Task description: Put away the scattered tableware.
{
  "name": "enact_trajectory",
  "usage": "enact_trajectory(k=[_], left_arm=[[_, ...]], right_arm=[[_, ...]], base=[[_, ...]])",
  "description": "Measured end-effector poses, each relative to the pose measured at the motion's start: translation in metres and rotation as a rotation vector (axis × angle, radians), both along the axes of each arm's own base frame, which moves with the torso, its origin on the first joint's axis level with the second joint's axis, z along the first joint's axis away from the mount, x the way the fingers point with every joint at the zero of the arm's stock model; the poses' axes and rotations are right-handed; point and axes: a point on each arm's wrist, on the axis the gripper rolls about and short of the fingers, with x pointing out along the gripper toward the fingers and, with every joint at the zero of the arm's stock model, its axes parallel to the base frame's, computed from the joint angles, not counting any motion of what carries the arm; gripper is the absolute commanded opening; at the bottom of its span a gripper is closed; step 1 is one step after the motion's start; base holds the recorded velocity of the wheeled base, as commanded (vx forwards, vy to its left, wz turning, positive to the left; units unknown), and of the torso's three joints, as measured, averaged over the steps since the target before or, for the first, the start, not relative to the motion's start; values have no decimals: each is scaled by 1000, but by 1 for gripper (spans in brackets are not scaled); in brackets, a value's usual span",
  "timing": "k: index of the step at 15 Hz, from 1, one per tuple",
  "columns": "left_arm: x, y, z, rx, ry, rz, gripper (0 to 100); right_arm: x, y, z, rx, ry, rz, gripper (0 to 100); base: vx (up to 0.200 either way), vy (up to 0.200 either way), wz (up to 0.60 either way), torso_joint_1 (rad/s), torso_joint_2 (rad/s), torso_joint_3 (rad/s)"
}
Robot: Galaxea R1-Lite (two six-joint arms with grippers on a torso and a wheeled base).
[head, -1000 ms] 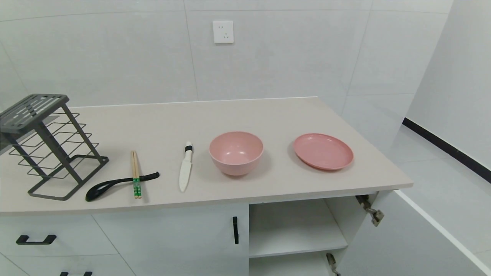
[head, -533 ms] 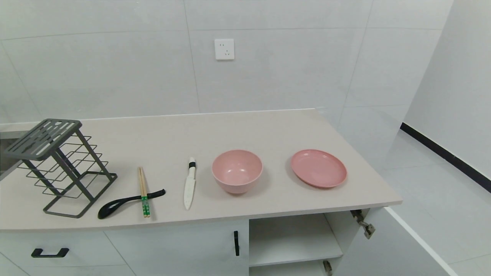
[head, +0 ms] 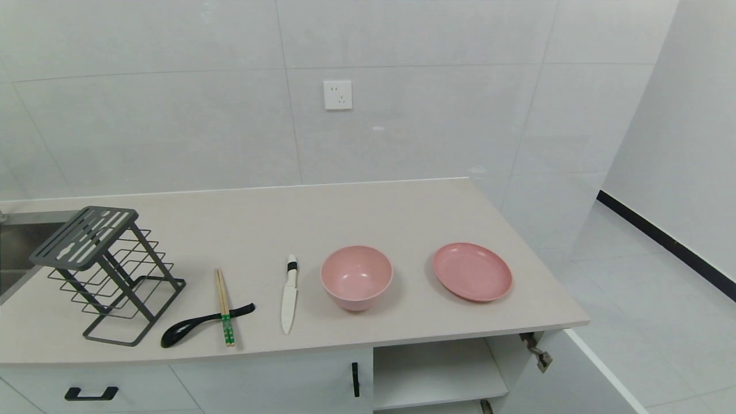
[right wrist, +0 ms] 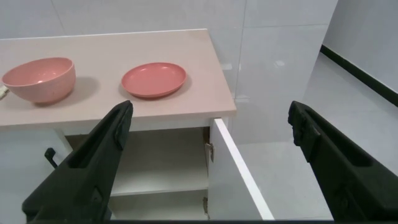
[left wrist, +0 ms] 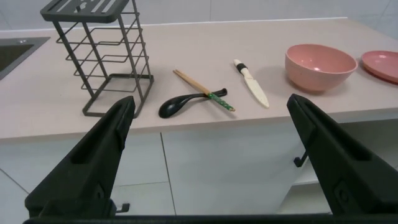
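With the camera drawn back, the bowl (head: 356,279) and plate (head: 472,271) are left unmoved on the worktop (head: 345,218); left tool (left wrist: 209,101) and right tool (right wrist: 211,107) are held wide open, nothing gathered yet.

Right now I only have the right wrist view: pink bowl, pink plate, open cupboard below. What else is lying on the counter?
Observer: A white knife lies left of the bowl, apart from it, blade tip toward the front edge of the counter.
Operator: Anything past the knife?
Observer: Chopsticks lie crossed over the handle of a black spoon.
Operator: Any holder nearby?
Observer: A dark wire rack stands left of the spoon.
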Motion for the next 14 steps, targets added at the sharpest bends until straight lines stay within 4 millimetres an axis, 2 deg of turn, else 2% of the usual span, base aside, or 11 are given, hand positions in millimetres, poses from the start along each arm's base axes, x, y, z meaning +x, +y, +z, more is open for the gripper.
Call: enact_trajectory(k=[1, 4, 14], left_arm=[[0, 0, 0, 0, 0, 0, 100], [0, 0, 0, 1, 0, 0, 100], [0, 0, 0, -4, -2, -10, 100]], right_arm=[[0, 0, 0, 0, 0, 0, 100], [0, 0, 0, -1, 0, 0, 100], [0, 0, 0, 0, 0, 0, 100]], base=[[0, 0, 0, 0, 0, 0], [0, 200, 0, 4, -2, 2], [0, 0, 0, 0, 0, 0]])
